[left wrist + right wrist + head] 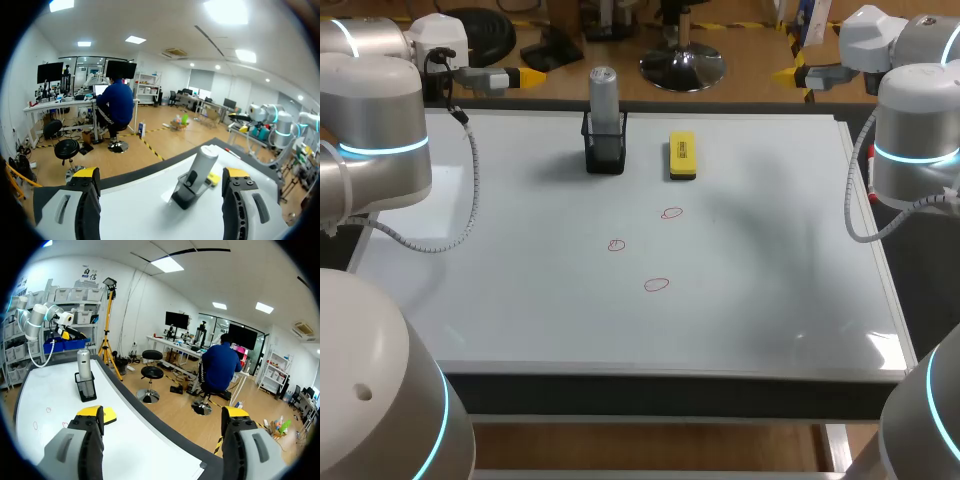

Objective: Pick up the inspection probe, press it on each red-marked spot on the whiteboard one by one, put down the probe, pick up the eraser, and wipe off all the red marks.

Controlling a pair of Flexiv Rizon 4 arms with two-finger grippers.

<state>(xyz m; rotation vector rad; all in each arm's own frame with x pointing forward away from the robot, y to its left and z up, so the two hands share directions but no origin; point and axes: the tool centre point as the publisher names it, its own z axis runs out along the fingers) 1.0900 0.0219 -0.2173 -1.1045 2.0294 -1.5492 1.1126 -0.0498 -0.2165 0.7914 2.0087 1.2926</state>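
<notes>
Standing upright in square black holder (pixel 604 152): silver cylindrical probe (pixel 603 92). Lying just beside holder: yellow rectangular eraser (pixel 682 156). Left claw (pixel 160 175) and right claw (pixel 164 412) spread wide, empty, well apart from holder.

Probe (pixel 603 90) base hidden in holder (pixel 605 155); eraser (pixel 214 178) partly behind it.

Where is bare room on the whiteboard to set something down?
Bare: the white whiteboard's right half beyond the yellow block eraser, and its left side past the silver cylindrical probe in its black holder. Crowded: the middle, with three red marks.
</notes>
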